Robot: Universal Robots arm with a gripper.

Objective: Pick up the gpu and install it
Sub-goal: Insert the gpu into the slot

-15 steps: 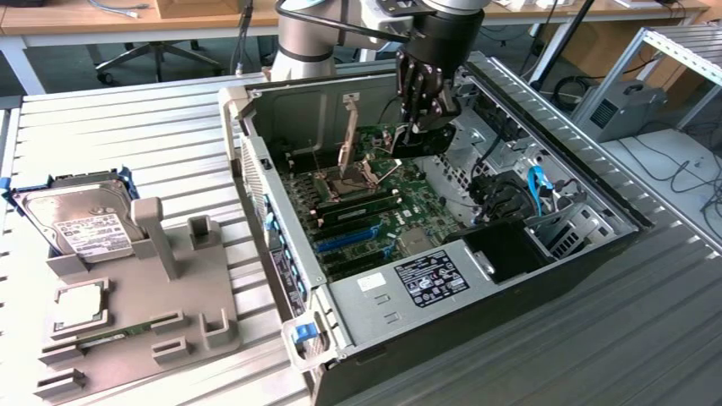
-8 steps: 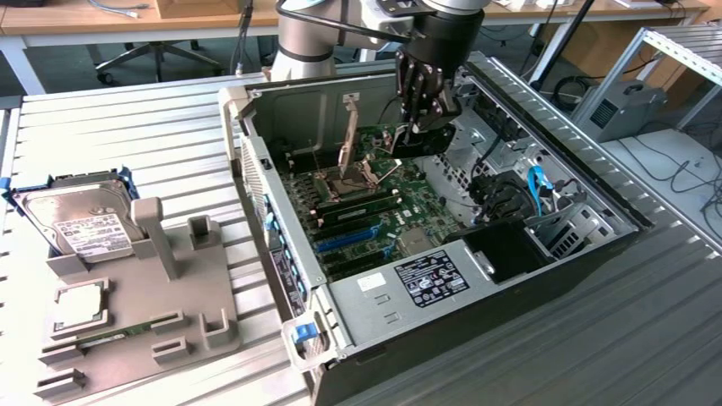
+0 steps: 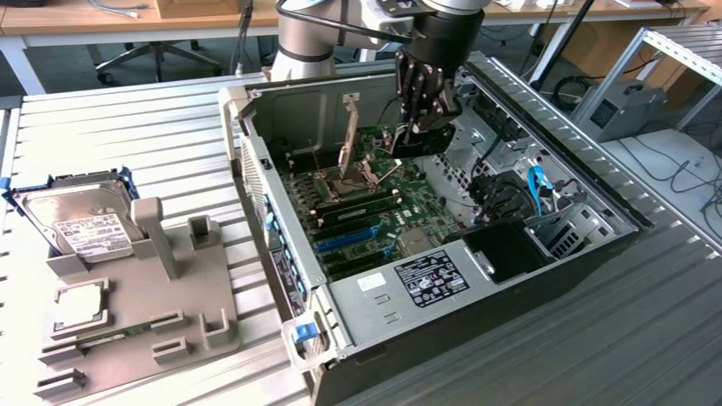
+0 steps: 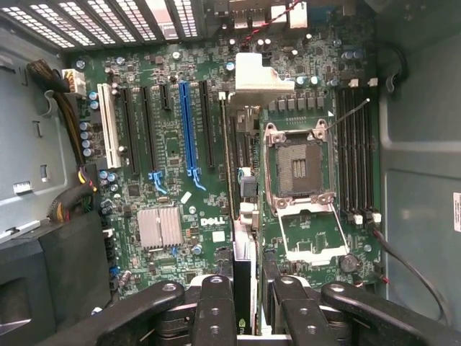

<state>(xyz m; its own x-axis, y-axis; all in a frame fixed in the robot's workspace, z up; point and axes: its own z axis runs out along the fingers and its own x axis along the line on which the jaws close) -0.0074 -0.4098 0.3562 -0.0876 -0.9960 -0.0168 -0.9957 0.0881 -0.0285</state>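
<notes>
The open black and grey computer tower case (image 3: 587, 245) lies on its side on the slatted metal table (image 3: 135, 127), and inside it sits the green motherboard (image 4: 173, 151) with its empty silver processor socket (image 4: 297, 167), a blue expansion slot (image 4: 186, 130) and a finned silver heatsink (image 4: 160, 227). On the exterior view's left, a grey moulded parts tray (image 3: 135, 338) holds a silver boxy hard drive with a white label (image 3: 81, 222) standing in a slot, with a square silver chip (image 3: 79, 306) lying nearer the front.

The black multi-fingered gripper (image 3: 427, 103) hangs inside the case above the motherboard, its fingers clamped on the gpu (image 3: 420, 139), a dark, flat card. In the wrist view the card (image 4: 243, 281) is seen edge-on between the fingers (image 4: 216, 306), held on edge, its long axis parallel to the slots.
</notes>
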